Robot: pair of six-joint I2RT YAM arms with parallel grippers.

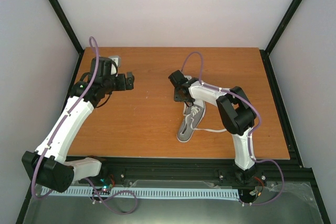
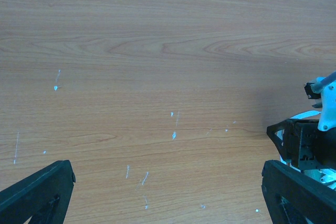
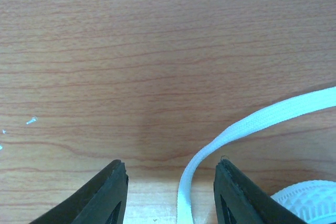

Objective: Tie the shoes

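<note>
One small grey canvas sneaker (image 1: 190, 123) with white rubber edging lies on the brown wooden counter (image 1: 142, 124), right of centre in the overhead view. Its long axis slants from upper right to lower left, and its flat white lace (image 3: 247, 124) is loose and untied. The right gripper (image 1: 182, 98) hangs at the shoe's upper end, jaws apart with the lace passing between them unpinched, so it is much the nearer; the left gripper (image 1: 130, 80), also spread open, sits well apart toward the upper left.

no readable text or labels
</note>
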